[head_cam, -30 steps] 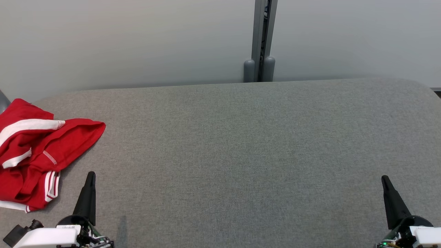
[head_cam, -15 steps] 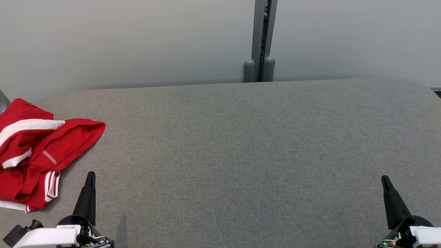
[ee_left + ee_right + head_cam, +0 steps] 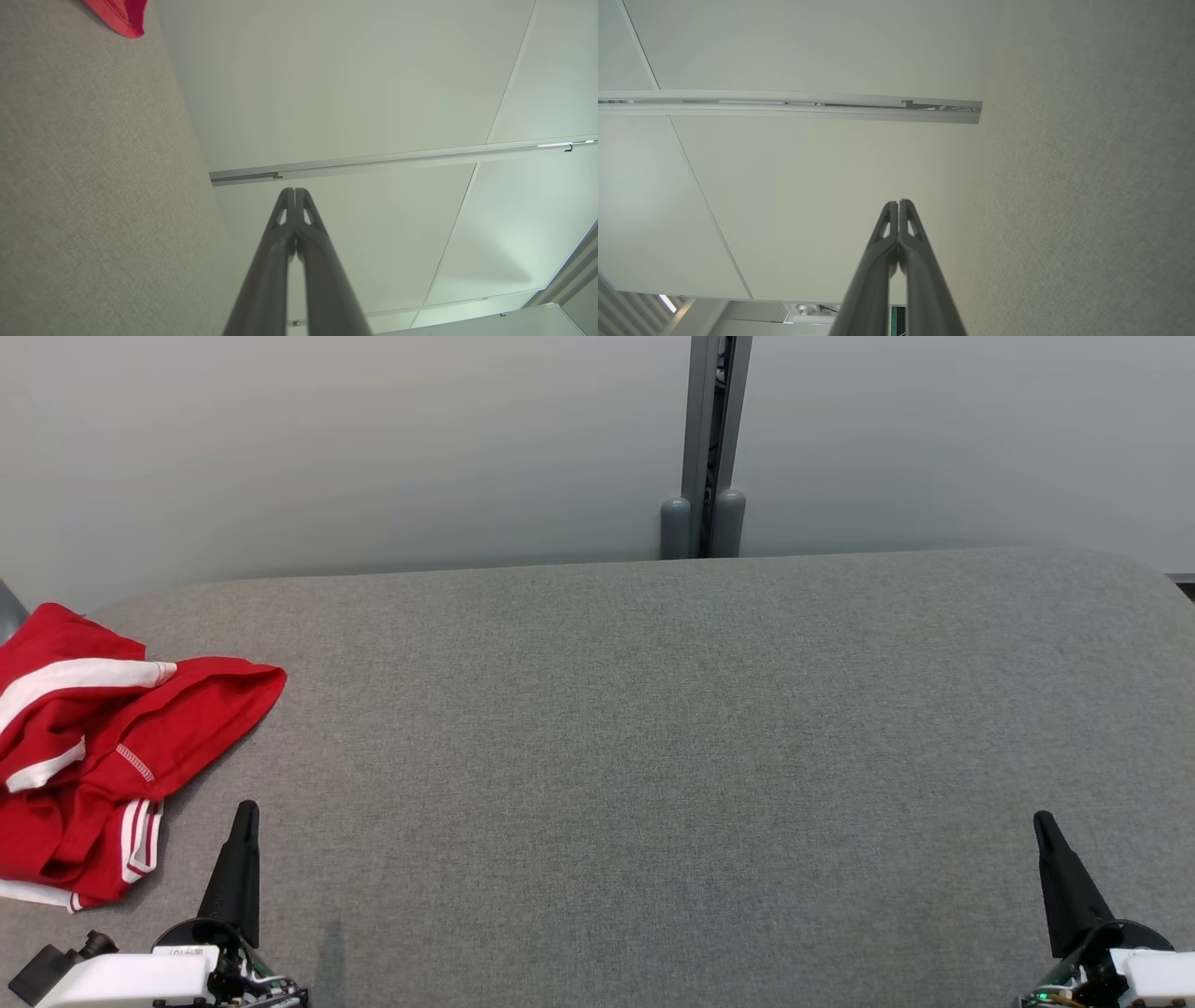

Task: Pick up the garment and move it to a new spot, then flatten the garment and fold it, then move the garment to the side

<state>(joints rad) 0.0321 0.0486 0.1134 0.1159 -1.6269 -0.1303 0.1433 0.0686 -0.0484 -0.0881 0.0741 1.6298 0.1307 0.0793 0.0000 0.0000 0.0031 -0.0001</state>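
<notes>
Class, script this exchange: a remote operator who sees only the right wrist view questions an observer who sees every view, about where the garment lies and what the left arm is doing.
Operator: Where is the garment?
Observer: The red garment lies crumpled at the far left of the grey table.
Operator: Is the left arm holding it?
Observer: No. The left gripper points forward just right of it, apart from the cloth, jaws shut.

Garment (image 3: 93,747) cut off at the left edge, crumpled folds hiding its shape, left gripper (image 3: 246,810) and right gripper (image 3: 1042,821) bases cropped below, counter (image 3: 653,756) cropped at the sides.
</notes>
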